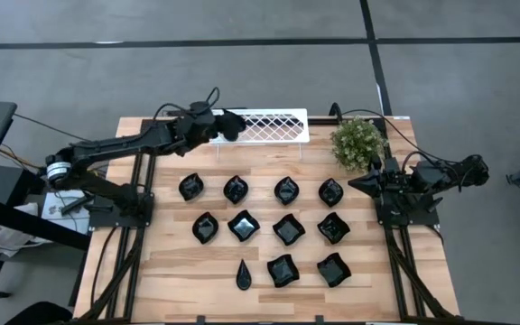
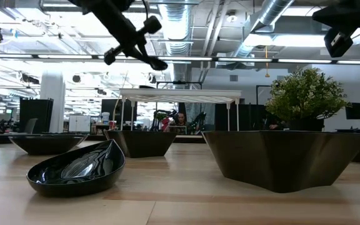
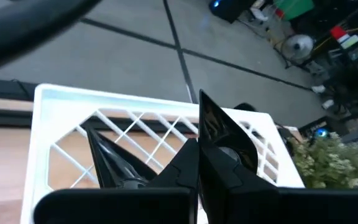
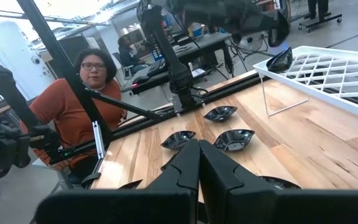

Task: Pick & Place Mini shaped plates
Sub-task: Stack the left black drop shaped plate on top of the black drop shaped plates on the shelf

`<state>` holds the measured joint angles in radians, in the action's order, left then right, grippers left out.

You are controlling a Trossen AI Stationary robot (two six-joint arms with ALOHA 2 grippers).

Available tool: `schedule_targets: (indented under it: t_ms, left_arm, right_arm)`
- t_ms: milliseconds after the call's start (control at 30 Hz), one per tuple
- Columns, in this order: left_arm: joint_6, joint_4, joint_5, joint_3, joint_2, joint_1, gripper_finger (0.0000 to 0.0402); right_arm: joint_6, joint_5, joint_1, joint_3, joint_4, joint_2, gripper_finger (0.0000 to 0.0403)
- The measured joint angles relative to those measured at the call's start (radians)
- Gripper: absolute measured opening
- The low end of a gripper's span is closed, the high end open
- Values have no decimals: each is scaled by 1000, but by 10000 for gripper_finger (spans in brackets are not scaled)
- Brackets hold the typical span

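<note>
Several glossy black mini shaped plates [image 1: 288,228] lie in rows on the wooden table, among them a teardrop [image 1: 244,273]. My left gripper [image 1: 231,125] is over the left end of the white lattice rack [image 1: 273,126] at the far edge, shut on one more black plate [image 4: 279,60]. In the left wrist view a second dark, pointed, glossy shape [image 3: 107,158] shows beside the fingers. I cannot tell whether it belongs to the same plate. My right gripper [image 1: 361,183] waits shut at the table's right side, holding nothing. My left gripper pinches an edge of the black plate [image 3: 218,134] between its two shut fingers. The glossy wall stands up just beyond the fingertips. The fingers slant down from the table's left toward the rack. The plate hangs tilted and lifted clear, above the rack's left corner [image 4: 260,62].
A potted green plant [image 1: 359,143] stands at the far right, next to the rack. The rack stands on thin legs above the tabletop [image 2: 180,94]. A person in an orange top [image 4: 86,99] sits beyond the table's left side. The low view shows plates [image 2: 77,169] close to the near edge.
</note>
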<state>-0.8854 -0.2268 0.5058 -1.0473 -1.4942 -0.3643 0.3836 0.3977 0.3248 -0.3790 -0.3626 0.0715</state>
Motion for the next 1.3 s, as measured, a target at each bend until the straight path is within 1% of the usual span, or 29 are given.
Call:
schedule_targets:
  t_ms: [100,233,300,567,800,1000,1100,1300]
  left_arm:
    - [-9,-21,-31,0,-12,-14,3]
    - [-23,-129,-46,1,-9,-34,3]
    - [-40,-154,-45,1,-5,-46,3]
    - [-43,-161,-53,1,-5,-70,3]
    - [-43,-163,-73,1,-12,-77,3]
    - [-41,-165,-76,1,-17,-88,3]
    - [-40,-170,-107,1,-22,-97,3]
    - [-40,-175,-122,1,-22,-103,3]
  right_arm:
    - [0,0,0,0,0,0,0]
    - [0,-1,0,0,0,0,0]
    - [0,-1,0,0,0,0,0]
    - [0,5,0,0,0,0,0]
    - [0,56,0,0,0,0,0]
    - [0,56,0,0,0,0,0]
    - [0,56,0,0,0,0,0]
    - [0,56,0,0,0,0,0]
